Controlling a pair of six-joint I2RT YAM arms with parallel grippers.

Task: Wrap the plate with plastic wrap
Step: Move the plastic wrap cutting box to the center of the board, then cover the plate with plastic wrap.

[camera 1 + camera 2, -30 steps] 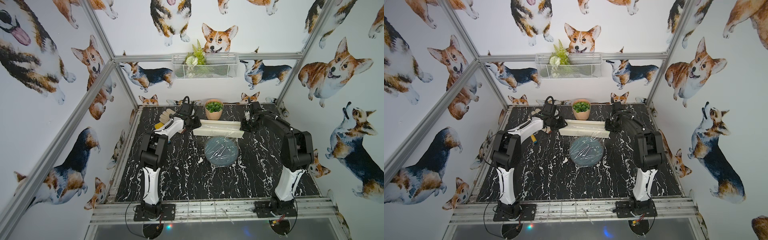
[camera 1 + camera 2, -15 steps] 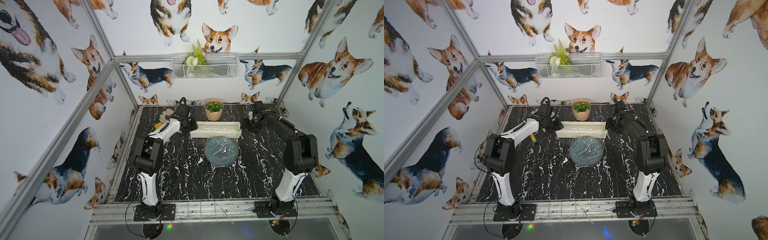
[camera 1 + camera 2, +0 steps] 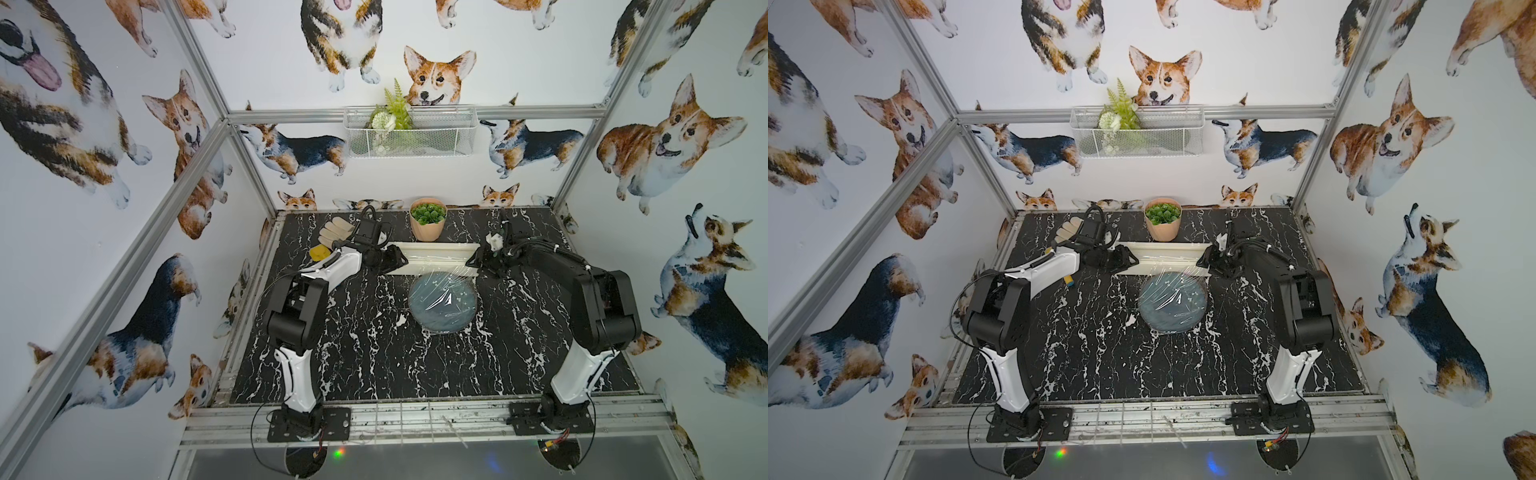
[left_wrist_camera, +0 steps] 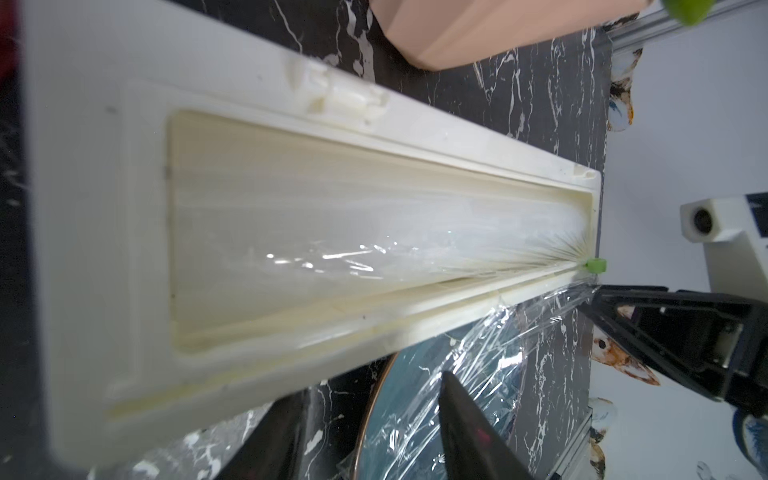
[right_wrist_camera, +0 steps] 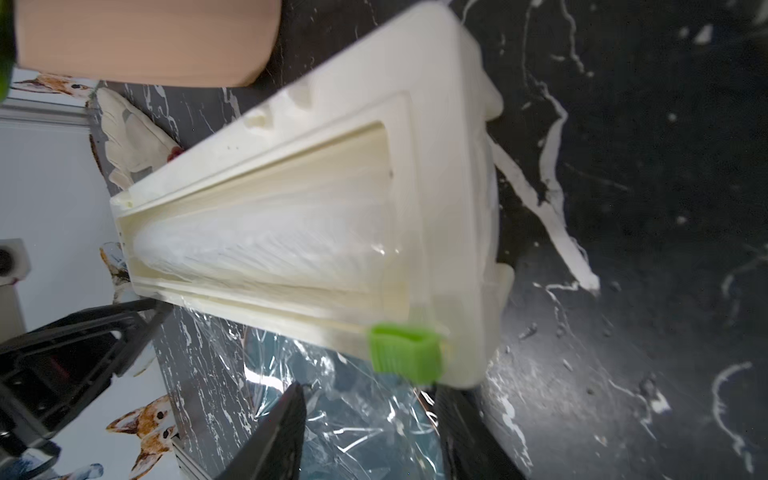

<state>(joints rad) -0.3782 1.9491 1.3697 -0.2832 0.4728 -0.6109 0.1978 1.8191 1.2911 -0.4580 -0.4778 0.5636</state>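
Obs., near to far.

The plate [image 3: 432, 322] is sitting flat about mid-table [image 3: 374, 353], nearer the bases than anything else on the table. The plastic wrap [image 3: 451, 296] is lying over it, crinkled and catching glare. Its far edge is running up to the slot of the dispenser box [image 3: 436, 255], which is lying crosswise just behind the plate.

The left gripper [image 3: 399, 262] is sitting at one end of the box and the right gripper [image 3: 471, 264] at the other. Both are showing their jaws spread in the wrist views, with nothing pinched between the fingers [image 4: 469, 432]. The green slider [image 5: 405, 353] is parked at the right gripper's end of the box.

Judgement: the sheet is looking drawn and laid, with the tuck-down not yet done (whether the film is cut free of the roll cannot be told from these views).

To do the step well:
- Each gripper should be taking the film at its loose margin beside the rim, not over the plate's middle.
- Both sides should be pulled down evenly so the sheet is not skewing.

Relative position: the plate and film are lying between the two grippers and a little nearer the bases, just off the fingertips.

Farther back, the plant pot [image 3: 428, 222] is standing behind the box, and the glove [image 3: 334, 230] is lying behind the left arm.
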